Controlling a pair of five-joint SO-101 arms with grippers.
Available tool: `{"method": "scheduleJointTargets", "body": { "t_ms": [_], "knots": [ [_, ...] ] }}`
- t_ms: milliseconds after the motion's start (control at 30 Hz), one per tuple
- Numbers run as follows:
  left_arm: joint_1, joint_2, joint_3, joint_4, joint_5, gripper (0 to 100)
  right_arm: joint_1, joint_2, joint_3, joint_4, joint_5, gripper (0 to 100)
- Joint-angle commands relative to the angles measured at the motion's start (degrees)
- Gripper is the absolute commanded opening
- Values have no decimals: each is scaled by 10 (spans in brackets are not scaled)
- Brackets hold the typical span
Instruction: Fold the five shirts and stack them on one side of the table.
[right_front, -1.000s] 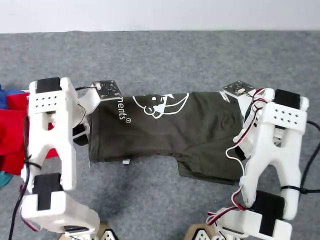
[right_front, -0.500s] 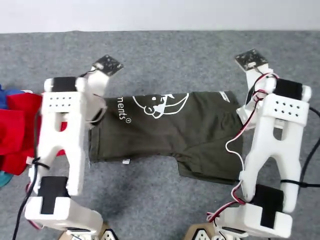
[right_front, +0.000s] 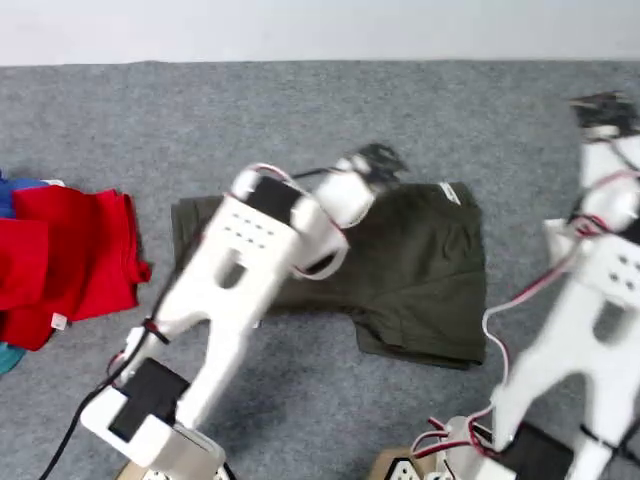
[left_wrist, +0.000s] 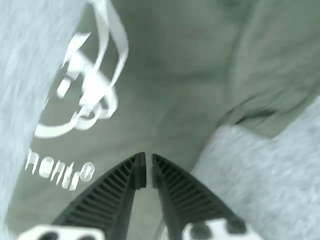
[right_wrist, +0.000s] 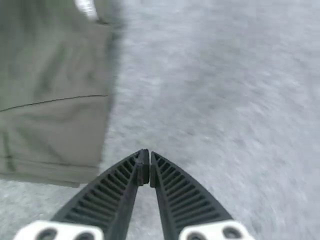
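Note:
A dark olive shirt (right_front: 425, 255) with white print lies flat at the table's middle, with a folded layer jutting out at its front right. My left arm (right_front: 255, 240) stretches across the shirt's left half. In the left wrist view my left gripper (left_wrist: 147, 167) is shut and empty, hanging above the shirt (left_wrist: 175, 80) near its white print (left_wrist: 85, 95). My right arm (right_front: 600, 270) stands at the right edge of the table. Its gripper (right_wrist: 146, 162) is shut and empty above bare carpet, just beside the shirt's edge (right_wrist: 50, 105).
A folded red shirt (right_front: 70, 260) lies at the left edge on top of blue cloth (right_front: 15, 188) and teal cloth (right_front: 6, 356). Grey carpet (right_front: 300, 100) covers the table, with open room behind the olive shirt and in front of it.
Both arms have left the shirt's far corners. The left arm has swung right across the shirt. The right arm has swung out to the right, off the shirt.

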Motion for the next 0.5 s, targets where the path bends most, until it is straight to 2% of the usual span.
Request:
{"method": "scheduleJointTargets", "body": {
  "t_ms": [0, 100, 233, 467],
  "knots": [
    [68, -20, -20, -40, 9, 118, 74, -52, -28, 4, -5, 9],
    [113, 23, -39, -45, 9, 130, 129, -59, -28, 5, -5, 9],
    [162, 109, -108, -1, 9, 135, 176, -58, -19, 5, -5, 9],
    [212, 268, -286, 114, 7, 200, 181, -65, 8, 30, -6, 9]
  ]
}}
